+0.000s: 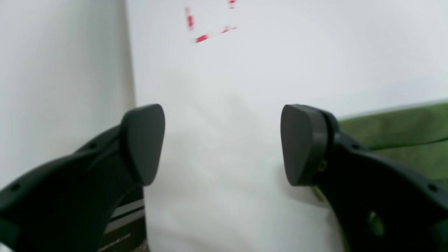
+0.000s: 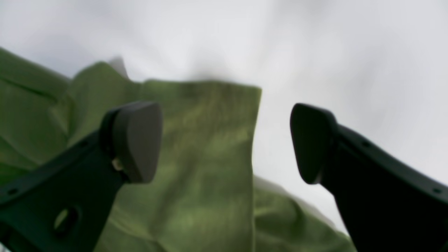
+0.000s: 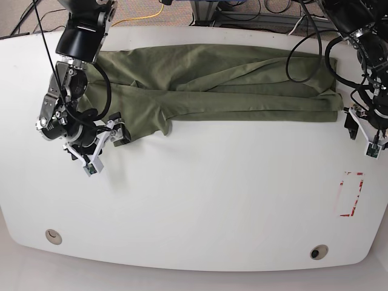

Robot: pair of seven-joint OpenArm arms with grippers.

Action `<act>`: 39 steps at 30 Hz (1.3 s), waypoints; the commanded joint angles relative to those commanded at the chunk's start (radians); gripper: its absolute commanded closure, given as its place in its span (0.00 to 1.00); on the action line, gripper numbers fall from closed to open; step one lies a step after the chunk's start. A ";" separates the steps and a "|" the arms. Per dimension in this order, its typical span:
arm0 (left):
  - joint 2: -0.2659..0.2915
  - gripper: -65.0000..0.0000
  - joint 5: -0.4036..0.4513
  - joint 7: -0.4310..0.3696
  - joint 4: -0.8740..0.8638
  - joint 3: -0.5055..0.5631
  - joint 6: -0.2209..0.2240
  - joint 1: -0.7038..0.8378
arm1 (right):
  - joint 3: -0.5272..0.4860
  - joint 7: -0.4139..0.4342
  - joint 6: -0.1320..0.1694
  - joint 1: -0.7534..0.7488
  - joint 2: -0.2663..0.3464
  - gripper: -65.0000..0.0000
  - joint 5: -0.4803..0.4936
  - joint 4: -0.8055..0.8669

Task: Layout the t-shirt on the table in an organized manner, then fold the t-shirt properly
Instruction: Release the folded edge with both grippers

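Note:
The olive-green t-shirt (image 3: 218,85) lies in a long band across the far side of the white table (image 3: 212,212), with one sleeve (image 3: 142,121) pointing toward the near-left. My right gripper (image 3: 106,150) hovers open beside that sleeve. In the right wrist view the sleeve (image 2: 206,150) lies under and between its spread fingers (image 2: 134,140). My left gripper (image 3: 361,134) stands open just off the shirt's right end. In the left wrist view it (image 1: 222,143) is over bare table, with shirt fabric (image 1: 402,133) behind its right finger.
A red tape outline (image 3: 350,194) marks the table's right side, also blurred in the left wrist view as red tape (image 1: 201,37). Two round grommets (image 3: 53,235) (image 3: 315,251) sit near the front edge. Black cables (image 3: 303,54) loop over the shirt's far-right part.

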 joint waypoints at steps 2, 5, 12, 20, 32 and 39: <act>0.000 0.28 0.000 0.000 0.000 0.000 0.000 0.000 | -0.002 0.026 0.000 0.003 0.003 0.16 0.000 -0.041; 0.000 0.28 0.000 0.000 0.000 0.000 0.000 -0.002 | -0.003 0.083 0.000 0.006 0.009 0.16 0.000 -0.117; 0.000 0.28 0.000 0.000 0.000 0.000 0.000 0.003 | -0.005 0.120 0.000 0.009 0.031 0.16 0.000 -0.206; 0.002 0.28 0.000 0.000 -0.002 0.000 0.000 0.003 | -0.028 0.120 0.000 0.003 0.028 0.23 0.008 -0.204; 0.002 0.28 0.000 0.000 -0.005 0.003 0.000 -0.002 | -0.086 0.120 0.000 0.002 -0.006 0.54 0.006 -0.204; 0.002 0.28 0.000 0.000 -0.008 0.003 0.000 0.000 | -0.086 0.120 0.000 0.006 -0.008 0.93 0.008 -0.203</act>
